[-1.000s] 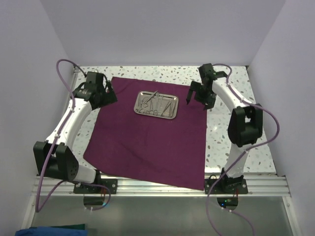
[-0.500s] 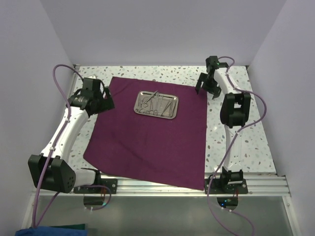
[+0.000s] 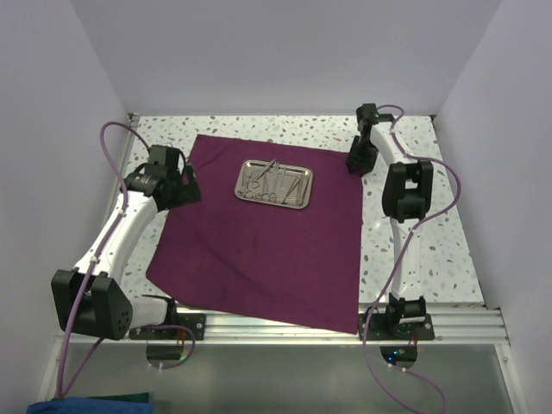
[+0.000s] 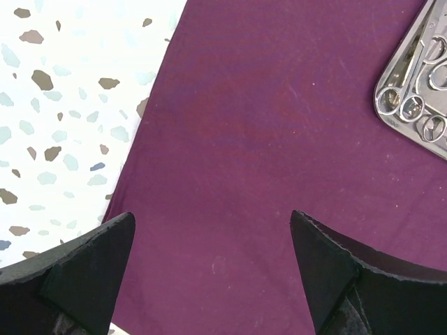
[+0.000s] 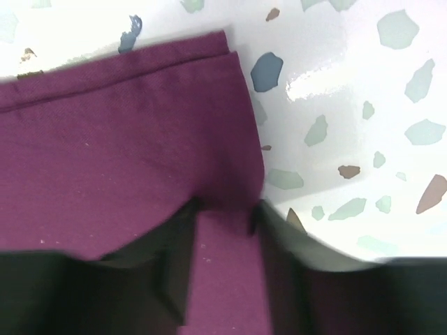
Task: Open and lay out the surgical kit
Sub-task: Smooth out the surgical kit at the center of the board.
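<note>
Surgical kit [image 3: 259, 250] is spread open: maroon cloth [image 4: 265, 139] flat on the surface [image 3: 414, 250], steel tray [image 3: 274, 183] of instruments toward the far side. Left gripper [image 4: 211, 216] hangs over the cloth's left edge, fingers wide apart, holding nothing. Right gripper [image 5: 223, 209] is nearly closed, pinching the cloth's far-right edge, I'd guess to tug it flat.

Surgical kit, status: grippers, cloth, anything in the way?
Left gripper open, over cloth, left edge. Right gripper at far right corner, grip unclear. Cloth spread, instruments in tray. Nothing blocking.
</note>
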{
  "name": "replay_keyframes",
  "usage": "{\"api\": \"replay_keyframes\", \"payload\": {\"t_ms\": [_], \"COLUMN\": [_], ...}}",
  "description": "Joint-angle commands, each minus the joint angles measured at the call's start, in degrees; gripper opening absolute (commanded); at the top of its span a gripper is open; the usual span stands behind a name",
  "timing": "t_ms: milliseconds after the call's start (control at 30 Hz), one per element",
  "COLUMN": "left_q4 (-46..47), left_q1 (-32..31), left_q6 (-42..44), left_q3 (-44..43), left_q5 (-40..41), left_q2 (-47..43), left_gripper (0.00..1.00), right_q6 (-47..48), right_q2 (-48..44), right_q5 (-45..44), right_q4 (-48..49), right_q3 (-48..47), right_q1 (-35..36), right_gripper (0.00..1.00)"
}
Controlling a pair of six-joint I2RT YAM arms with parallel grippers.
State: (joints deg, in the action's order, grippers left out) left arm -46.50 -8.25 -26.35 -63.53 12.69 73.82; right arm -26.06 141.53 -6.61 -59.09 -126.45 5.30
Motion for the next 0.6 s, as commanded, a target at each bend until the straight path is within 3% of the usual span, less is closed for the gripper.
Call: {"api": "replay_keyframes", "payload": {"t_ms": [0, 167, 400, 567], "left_q4": [-0.43, -1.22, -1.31, -1.31], "left_q1": [0.43, 0.43, 0.43, 0.43], "left_q6": [0.86, 0.77, 0.33, -0.10], "left_q3": [-0.37, -0.55, -0.02, -0.54], "left_q5": [0.85, 2.08, 2.87, 2.69], "left_q2": [-0.61, -0.61, -0.61, 0.18], "left_gripper": [0.96, 0.96, 0.96, 0.96], "right_q6": [-0.48, -1.97, -3.64, -5.22], "right_q2": [4.44, 8.40, 13.24, 13.86], "right_q5": [2.12, 3.89, 3.98, 5.38], "right_q4": [2.22, 2.40, 3.27, 10.29], "right_q3": [-3.09, -7.05, -16.79, -17.34], "right_q1": [0.06, 0.06, 0.15, -0.29], "right_gripper": [0.36, 0.00, 0.00, 0.00]}}
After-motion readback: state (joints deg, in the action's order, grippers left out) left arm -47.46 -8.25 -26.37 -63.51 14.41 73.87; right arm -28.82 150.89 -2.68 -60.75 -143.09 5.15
